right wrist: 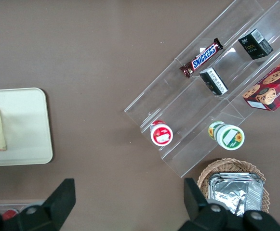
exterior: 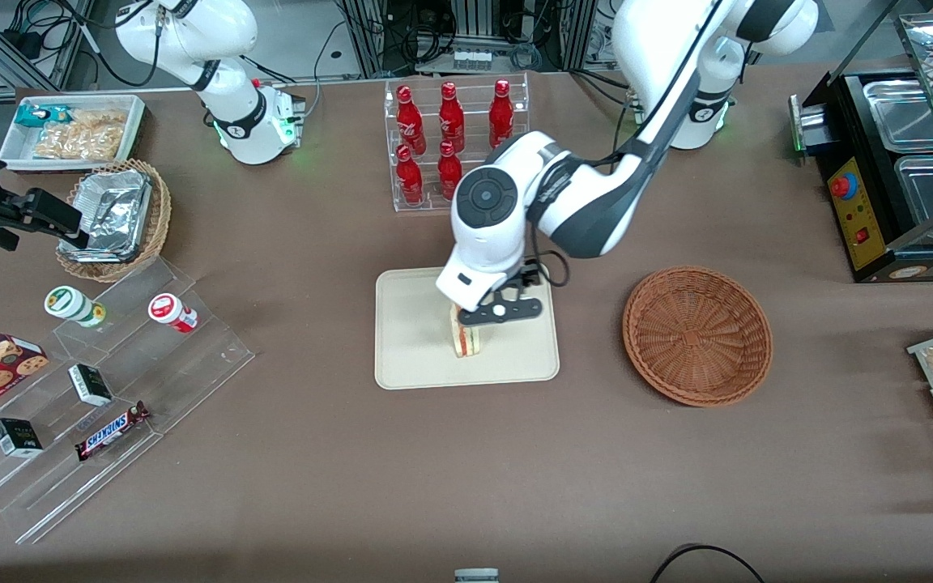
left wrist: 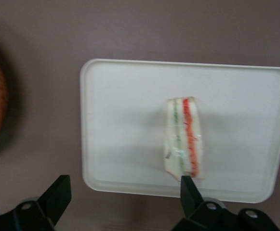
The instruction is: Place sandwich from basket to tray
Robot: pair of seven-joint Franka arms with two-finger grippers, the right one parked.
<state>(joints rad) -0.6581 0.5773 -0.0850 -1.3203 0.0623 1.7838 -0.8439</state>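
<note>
Nearest the front camera, toward the parked arm's end of the table, a clear stepped acrylic riser carries a glossy Snickers bar, small dark cartons and two round-lidded cups. Farther from the camera, at mid-table, lies the tray — a flat cream-beige rectangle with rounded corners and a low, smooth rim. On it rests the sandwich, a small triangular wedge of pale bread in clear wrap; in the left wrist view its cut edge shows a thin green layer and a thicker red one between white slices, with a pinkish band that is hard to make out. It sits on the tray's bare surface, clear of the rim. The gripper hangs just above the sandwich, its two black fingers spread wide — one fingertip reaches just over the wedge's corner in the wrist view, the other is out over the brown tablecloth well off the tray, and neither squeezes the bread. Beside the tray, toward the working arm's end, stands the basket, round and shallow, woven of reddish-brown wicker in radiating ribs. Farther still from the camera, a clear rack holds shiny red bottles.
</note>
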